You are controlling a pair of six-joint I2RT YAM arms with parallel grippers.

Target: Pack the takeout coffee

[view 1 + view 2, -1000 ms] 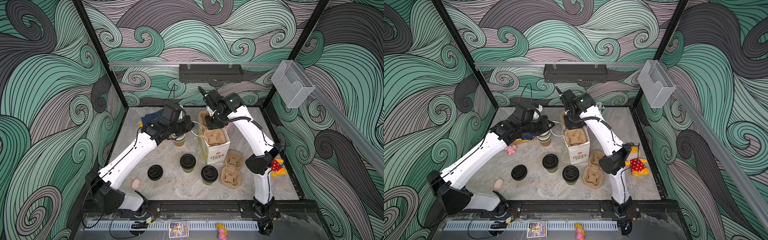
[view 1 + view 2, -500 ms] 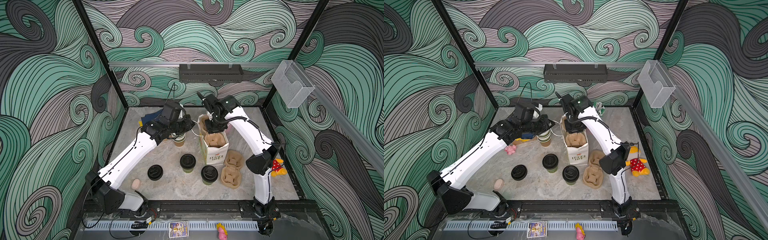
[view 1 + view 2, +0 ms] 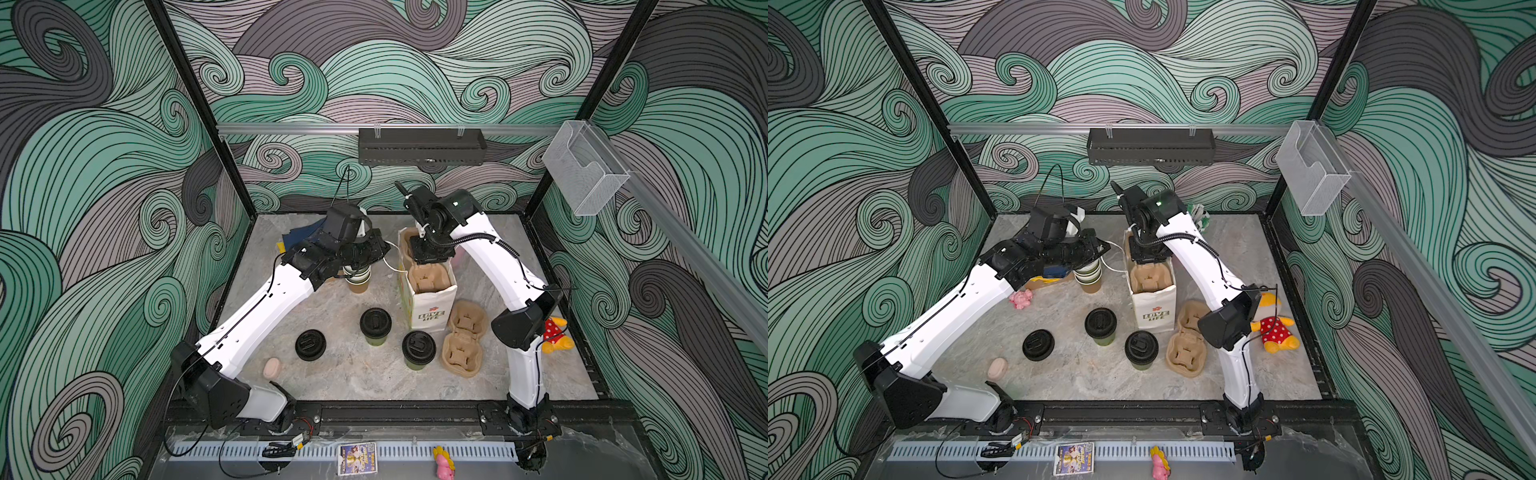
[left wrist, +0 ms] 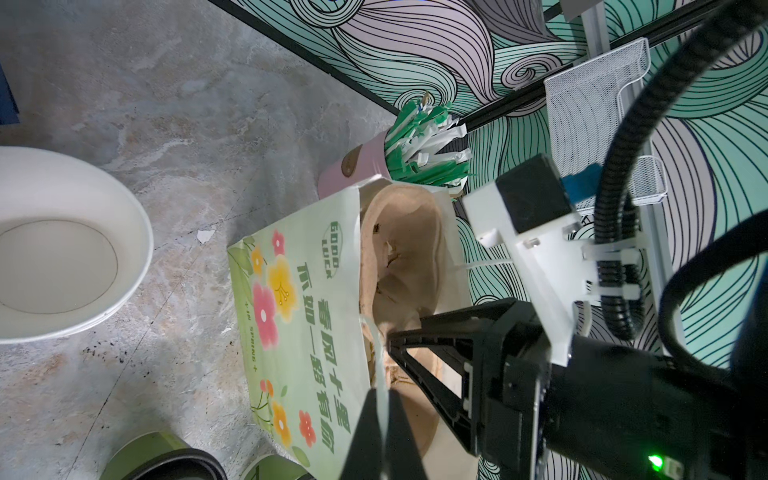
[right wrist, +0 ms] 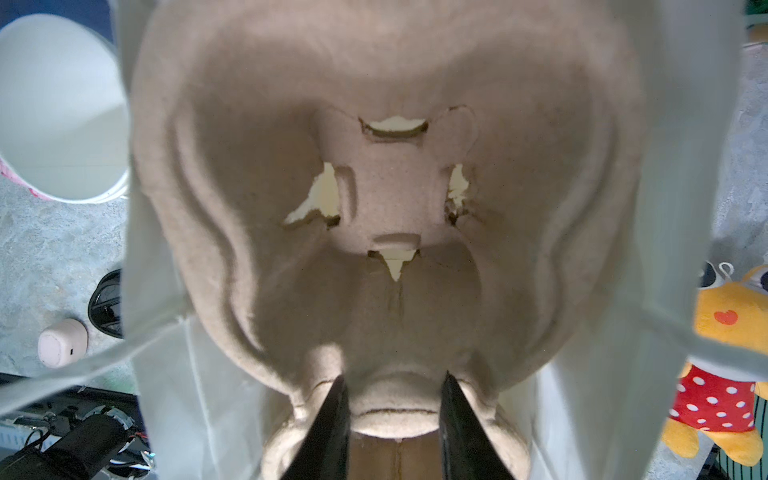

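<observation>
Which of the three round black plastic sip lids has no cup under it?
The leftmost lid, lying flat on the grey table; the other two cap olive-green paper cups.

You're watching the carrier (image 3: 428, 279) and right gripper (image 5: 394, 380) filling the bag (image 3: 430, 311) mouth (only the 6 o'clock cell showing clear); the cup stack (image 3: 358, 284) is crowding its 9 o'clock, a lidded cup (image 3: 419, 348) its 6.

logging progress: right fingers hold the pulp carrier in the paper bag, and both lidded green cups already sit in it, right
No. Both top views show the two lidded cups standing on the table before the paper bag, not in it. The right fingers do hold the pulp carrier inside the bag, whose handle the left fingers pinch.
</observation>
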